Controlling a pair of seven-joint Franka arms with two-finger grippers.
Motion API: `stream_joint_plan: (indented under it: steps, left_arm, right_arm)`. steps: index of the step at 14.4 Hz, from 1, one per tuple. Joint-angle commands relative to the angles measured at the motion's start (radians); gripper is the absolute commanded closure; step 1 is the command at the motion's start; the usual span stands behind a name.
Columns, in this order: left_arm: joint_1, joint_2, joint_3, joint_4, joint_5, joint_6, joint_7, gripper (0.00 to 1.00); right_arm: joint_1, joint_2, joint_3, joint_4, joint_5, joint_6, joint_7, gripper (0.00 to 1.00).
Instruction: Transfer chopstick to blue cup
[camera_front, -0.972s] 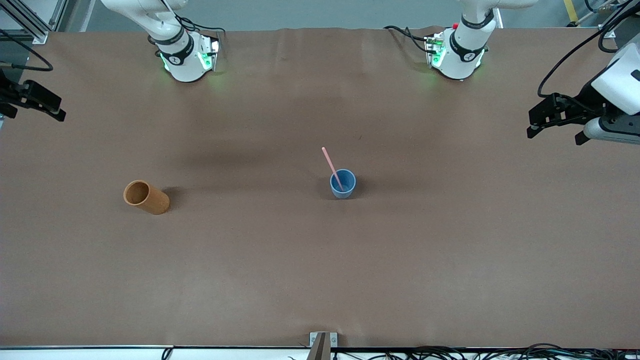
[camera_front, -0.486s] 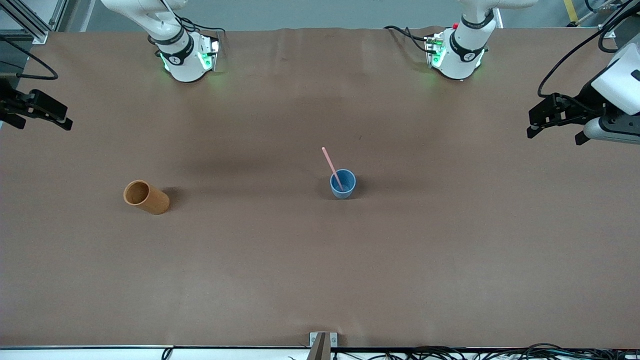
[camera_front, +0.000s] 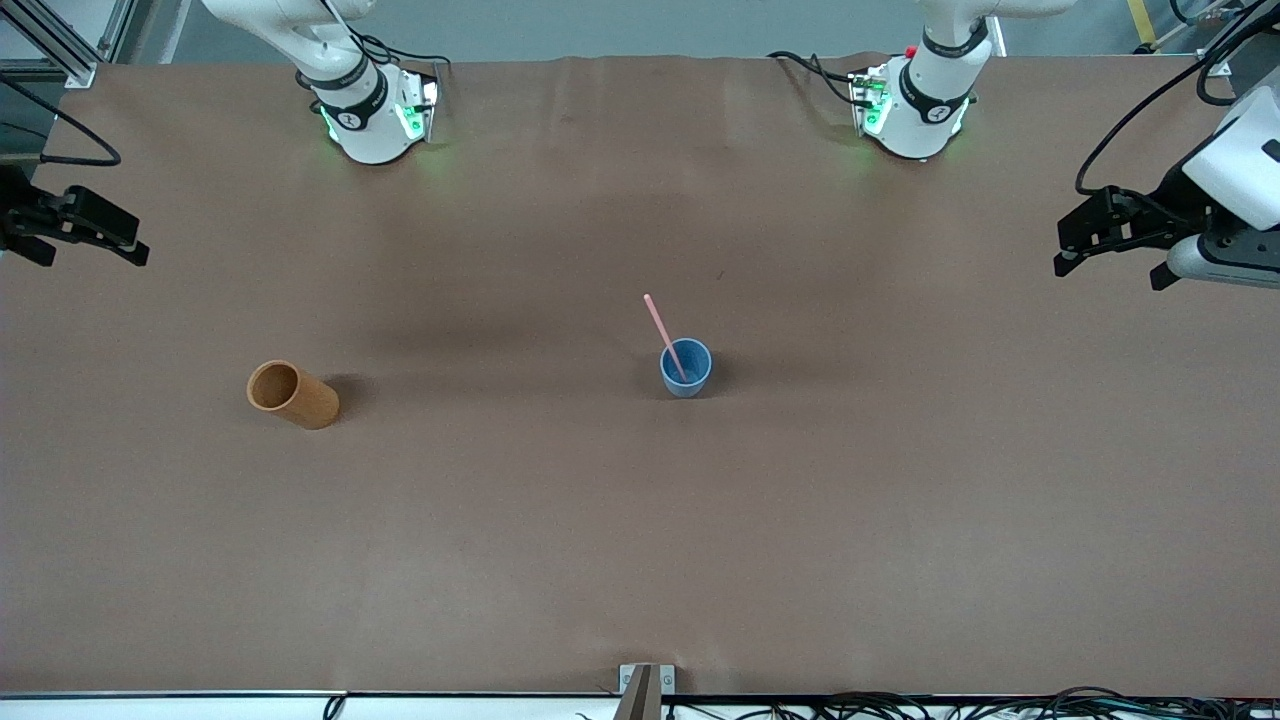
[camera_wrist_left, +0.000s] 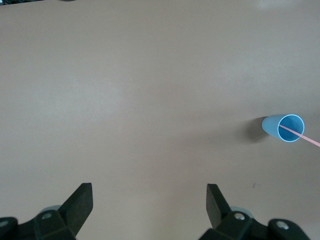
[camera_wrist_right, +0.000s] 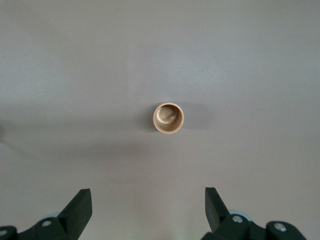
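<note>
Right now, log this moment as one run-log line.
chopstick: standing in blue cup | left gripper: open, empty, at table's end | right gripper: open, empty, at table's end | orange cup: empty

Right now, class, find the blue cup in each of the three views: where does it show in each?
Front view: the blue cup stands upright near the table's middle, with the chopstick leaning out of it.
Left wrist view: the cup sits near the picture's edge, at.
Right wrist view: not in it; only the orange cup shows.
Shared landmark: the chopstick in the cup, seen in the front and left wrist views.
</note>
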Motion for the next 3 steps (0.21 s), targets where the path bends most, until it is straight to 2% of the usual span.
stream_joint_plan:
  steps: [1,3]
  left_arm:
    - [0.005,-0.003,-0.005,0.007,0.013,0.0,0.013,0.0]
    - [0.005,-0.003,-0.005,0.007,0.013,0.0,0.013,0.0]
  right_arm:
    - [-0.015,-0.008,0.004,-0.013,0.023,0.009,-0.017,0.0]
    - [-0.021,-0.008,0.004,-0.013,0.024,0.009,-0.019,0.0]
